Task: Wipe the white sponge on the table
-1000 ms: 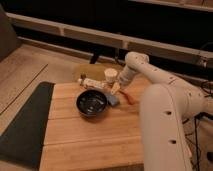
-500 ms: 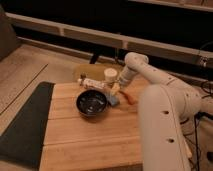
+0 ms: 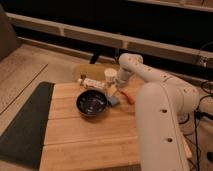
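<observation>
The white sponge (image 3: pixel 110 75) is a short white cylinder standing near the far edge of the wooden table (image 3: pixel 85 142). My white arm reaches in from the right and bends down just right of the sponge. The gripper (image 3: pixel 114 91) hangs low over the tabletop, a little in front of the sponge and just behind a flat blue-grey pad (image 3: pixel 114 102). From this angle I cannot tell whether the gripper touches the sponge.
A black bowl (image 3: pixel 92 104) sits mid-table, left of the gripper. A pale bottle (image 3: pixel 93 83) lies on its side behind the bowl. An orange-red object (image 3: pixel 129 98) lies right of the pad. A dark mat (image 3: pixel 22 125) covers the floor on the left, and my body (image 3: pixel 160 130) fills the right.
</observation>
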`<action>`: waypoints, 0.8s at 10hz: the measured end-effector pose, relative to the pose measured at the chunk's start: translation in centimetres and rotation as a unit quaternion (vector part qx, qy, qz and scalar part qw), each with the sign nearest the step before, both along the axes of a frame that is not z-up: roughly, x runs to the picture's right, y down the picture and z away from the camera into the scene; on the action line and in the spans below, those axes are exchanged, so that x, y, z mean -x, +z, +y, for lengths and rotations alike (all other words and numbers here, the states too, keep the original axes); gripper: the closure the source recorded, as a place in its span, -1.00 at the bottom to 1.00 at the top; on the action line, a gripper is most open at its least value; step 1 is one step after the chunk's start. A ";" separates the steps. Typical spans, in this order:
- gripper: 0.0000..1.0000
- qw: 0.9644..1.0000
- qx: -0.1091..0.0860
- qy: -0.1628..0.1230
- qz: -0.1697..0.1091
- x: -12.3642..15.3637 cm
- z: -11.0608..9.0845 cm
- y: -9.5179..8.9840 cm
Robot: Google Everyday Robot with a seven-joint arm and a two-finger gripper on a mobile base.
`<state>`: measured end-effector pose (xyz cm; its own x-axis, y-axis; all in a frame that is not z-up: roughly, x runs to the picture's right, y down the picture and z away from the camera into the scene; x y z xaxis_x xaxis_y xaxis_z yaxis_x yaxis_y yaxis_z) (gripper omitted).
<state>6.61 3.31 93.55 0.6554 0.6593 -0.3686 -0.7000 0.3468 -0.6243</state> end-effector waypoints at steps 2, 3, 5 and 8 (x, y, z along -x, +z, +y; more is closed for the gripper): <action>-0.30 1.000 0.002 -0.004 0.011 0.1 0.1 0.3; -0.30 1.000 0.004 -0.004 0.018 0.0 0.2 0.5; -0.30 1.000 0.009 -0.006 0.029 -0.2 0.3 1.0; -0.30 0.999 0.022 -0.010 0.041 -0.1 0.9 2.2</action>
<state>6.75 4.22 95.75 0.6348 0.6280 -0.4502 -0.7426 0.3350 -0.5799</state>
